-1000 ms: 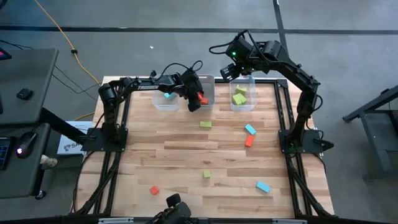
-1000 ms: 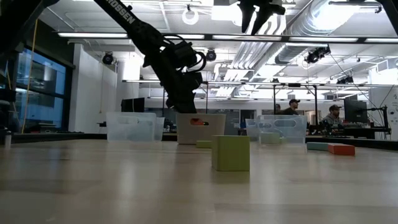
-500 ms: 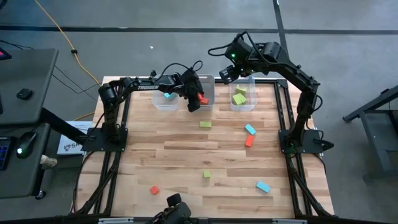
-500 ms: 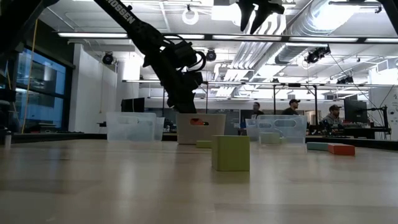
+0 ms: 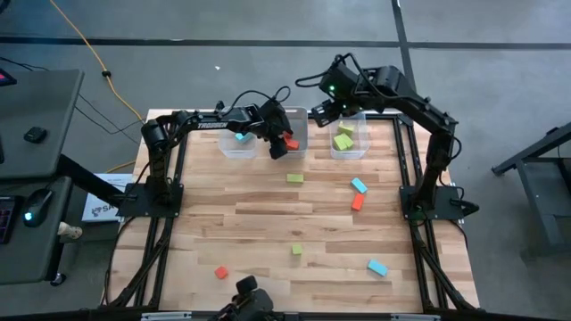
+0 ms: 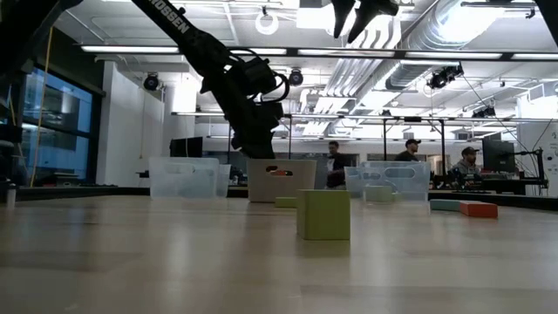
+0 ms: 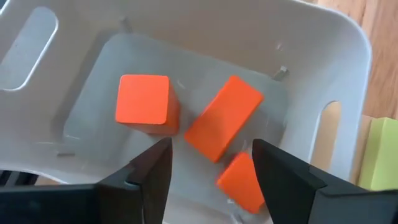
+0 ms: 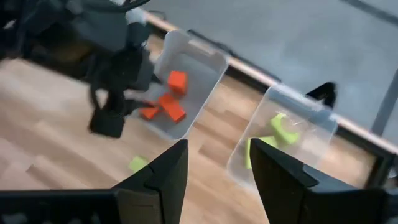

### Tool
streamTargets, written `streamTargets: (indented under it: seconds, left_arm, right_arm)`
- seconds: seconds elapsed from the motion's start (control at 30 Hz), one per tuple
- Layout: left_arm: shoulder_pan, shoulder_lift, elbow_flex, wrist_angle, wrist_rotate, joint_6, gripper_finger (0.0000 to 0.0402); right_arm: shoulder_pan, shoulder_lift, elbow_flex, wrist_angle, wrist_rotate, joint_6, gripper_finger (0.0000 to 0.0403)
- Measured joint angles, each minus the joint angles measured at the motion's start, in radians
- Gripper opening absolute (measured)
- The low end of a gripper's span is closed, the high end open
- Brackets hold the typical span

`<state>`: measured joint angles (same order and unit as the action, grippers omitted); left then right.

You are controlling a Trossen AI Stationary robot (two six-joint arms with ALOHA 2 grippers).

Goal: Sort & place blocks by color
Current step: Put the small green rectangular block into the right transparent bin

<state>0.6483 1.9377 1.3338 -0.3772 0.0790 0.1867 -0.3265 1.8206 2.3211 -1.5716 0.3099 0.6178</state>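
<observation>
My left gripper (image 7: 211, 149) hangs open over the middle clear bin (image 5: 302, 116), its fingers pointing down into it. Three red-orange blocks lie on that bin's floor: a cube (image 7: 143, 102), a bar (image 7: 224, 127) and a third (image 7: 242, 183) just below the gap between my fingers. My right gripper (image 8: 217, 149) is open and empty, high above the far edge near the right bin (image 5: 350, 143), which holds green blocks (image 8: 273, 134). The left bin (image 5: 237, 143) holds a light blue block.
Loose blocks lie on the wooden table: green (image 5: 294, 178), light blue (image 5: 359, 185), red-orange (image 5: 358, 202), green (image 5: 297, 251), red-orange (image 5: 221, 273), light blue (image 5: 377, 267). The three bins stand in a row along the far edge. People show in the room behind.
My right gripper has swung a little toward the table's middle, staying high above the far edge. My left arm has kept its place over the middle bin.
</observation>
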Motion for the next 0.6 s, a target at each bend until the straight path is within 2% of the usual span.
streamTargets:
  seconds: [0.17, 0.4, 0.6]
  left_arm:
    - [0.0, -0.003, 0.0, -0.01, -0.004, 0.0, 0.02]
    - [0.005, -0.016, 0.074, -0.129, -0.008, 0.003, 0.02]
    - [0.006, -0.079, 0.104, -0.165, -0.008, 0.007, 0.02]
  right_arm:
    - [0.077, 0.0, 0.0, 0.001, -0.1, 0.038, 0.0162]
    - [0.212, 0.0, 0.0, 0.001, -0.11, 0.073, 0.0162]
    - [0.316, -0.001, -0.035, 0.001, -0.118, 0.128, 0.0162]
